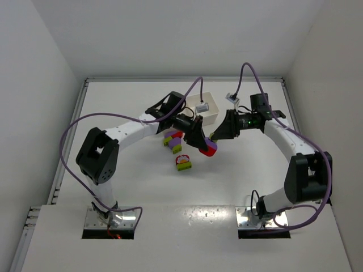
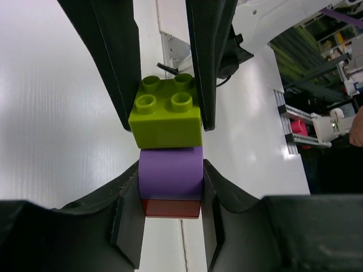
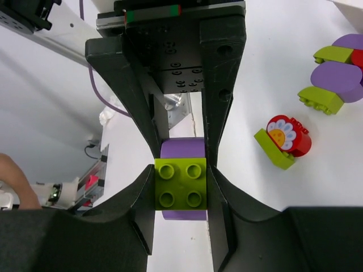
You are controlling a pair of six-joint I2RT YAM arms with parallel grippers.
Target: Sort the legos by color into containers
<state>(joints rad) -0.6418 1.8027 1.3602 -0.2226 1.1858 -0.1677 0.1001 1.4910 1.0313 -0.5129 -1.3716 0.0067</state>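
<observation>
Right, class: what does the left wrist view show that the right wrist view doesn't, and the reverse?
Only left wrist: a red brick under the purple brick. Only right wrist: loose bricks on the table, including a flower brick. Both: the left gripper on the purple brick, the right gripper on the lime green brick stacked on it.

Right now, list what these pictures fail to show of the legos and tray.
Tray: top view, the left arm covers part of it; dividers and contents unseen.
Red brick: left wrist view, only a sliver shows beneath the purple brick; right wrist view, the lime green brick hides it.
Loose pile: top view, too small to count; right wrist view, cut by the right edge.
</observation>
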